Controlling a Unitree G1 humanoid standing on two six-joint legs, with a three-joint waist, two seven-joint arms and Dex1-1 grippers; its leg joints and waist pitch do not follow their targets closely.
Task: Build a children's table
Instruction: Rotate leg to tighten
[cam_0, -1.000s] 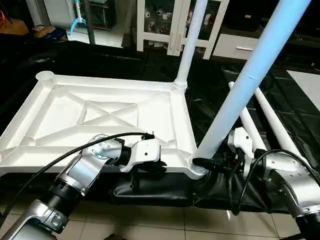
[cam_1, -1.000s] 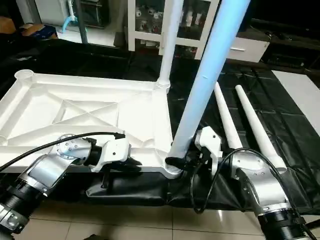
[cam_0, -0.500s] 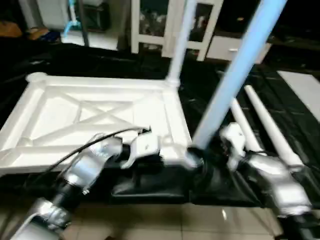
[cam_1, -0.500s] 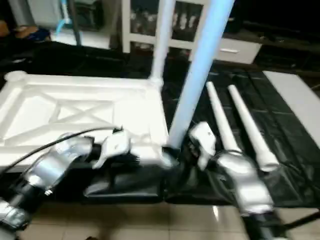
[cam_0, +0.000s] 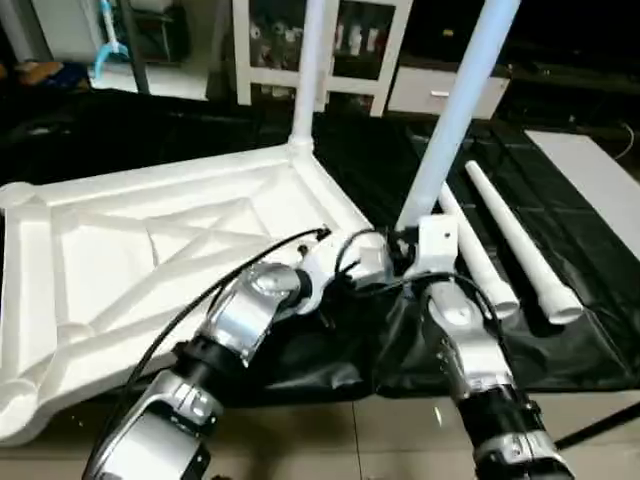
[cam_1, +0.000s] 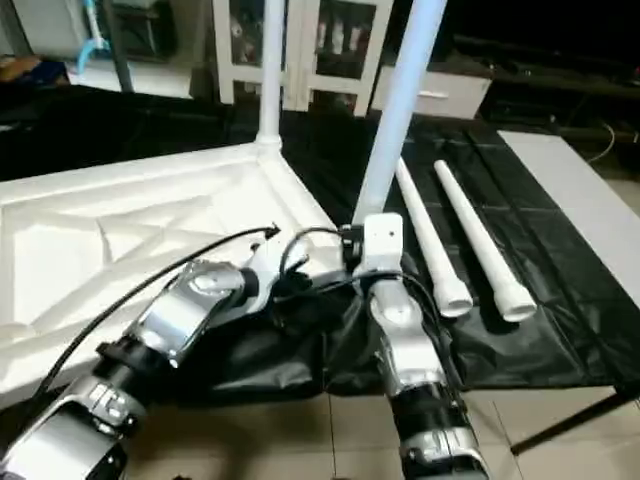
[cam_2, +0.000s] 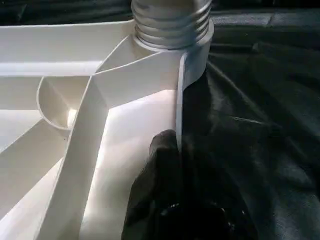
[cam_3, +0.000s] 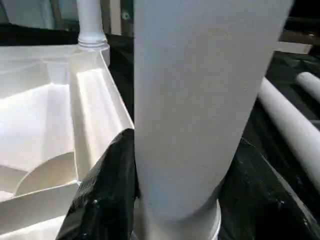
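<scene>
The white table top (cam_0: 150, 240) lies underside up on a black cover, X ribs showing, turned at an angle. One white leg (cam_0: 308, 70) stands in its far corner socket. A second leg (cam_0: 455, 110) stands in the near right socket (cam_2: 172, 22). My right gripper (cam_0: 405, 240) is shut on this leg's base, a black finger (cam_3: 107, 185) on each side of the tube (cam_3: 200, 100). My left gripper (cam_0: 345, 275) is shut on the top's rim (cam_2: 180, 100) just beside that socket, one finger (cam_2: 165, 165) on the inner wall. Two loose legs (cam_0: 480, 250) (cam_0: 515, 240) lie side by side to the right.
The black cover (cam_0: 560, 340) is rumpled under the grippers. The top's near left corner (cam_0: 20, 410) hangs out over the tiled floor (cam_0: 350, 440). A white glass-door cabinet (cam_0: 330, 40) and a drawer unit (cam_0: 440, 95) stand behind. A white board (cam_0: 600, 170) lies far right.
The table top has swung round with both grippers holding on; its near left corner now comes toward me past the cover's edge. The camera has also shifted.
</scene>
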